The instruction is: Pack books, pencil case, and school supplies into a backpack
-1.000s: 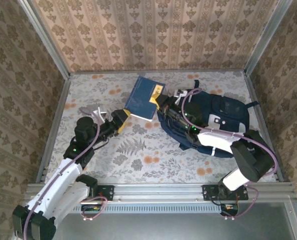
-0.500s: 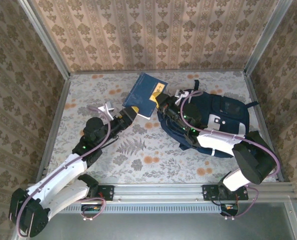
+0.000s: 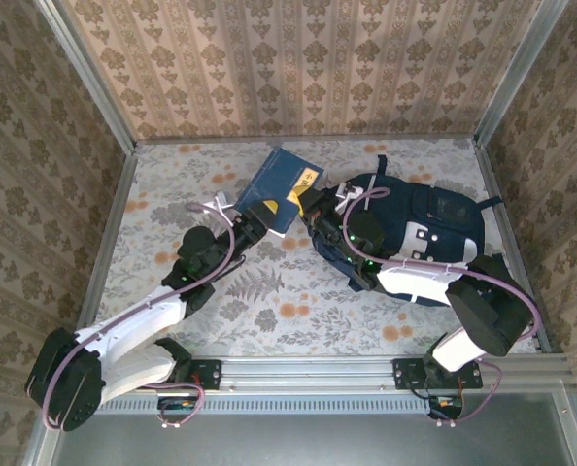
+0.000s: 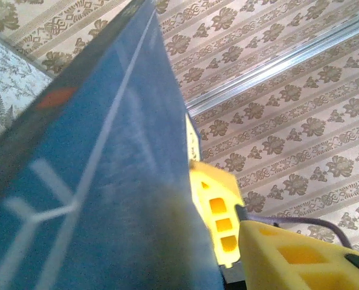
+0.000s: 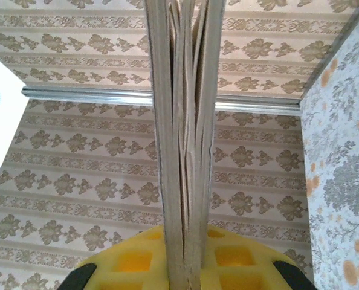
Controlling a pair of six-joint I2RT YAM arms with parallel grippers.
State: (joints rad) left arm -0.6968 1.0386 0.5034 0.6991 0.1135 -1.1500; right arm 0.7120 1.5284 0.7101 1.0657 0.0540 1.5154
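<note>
Item: blue book [image 3: 281, 183], upper centre of the overhead frame, just left of the backpack [image 3: 434, 218]. The right gripper [image 3: 300, 202] is clamped on its lower right edge, page block pinched between the yellow fingers [image 5: 125, 260]. The left gripper [image 3: 257, 217] is at the lower-left corner, cover lying along one finger; whether it grips cannot be told.

Overhead: lower corner of the blue book [image 3: 279, 184] is hidden behind my left gripper [image 3: 260, 215]. Print on its yellow label [image 3: 306, 178] too small to read. My right arm [image 3: 415, 277] covers the near side of the backpack [image 3: 434, 218].

Left wrist: book cover out of focus, cut off at left and bottom. Cannot tell whether my jaws clamp it.

Right wrist: page edges [image 5: 182, 151] run off the top.
</note>
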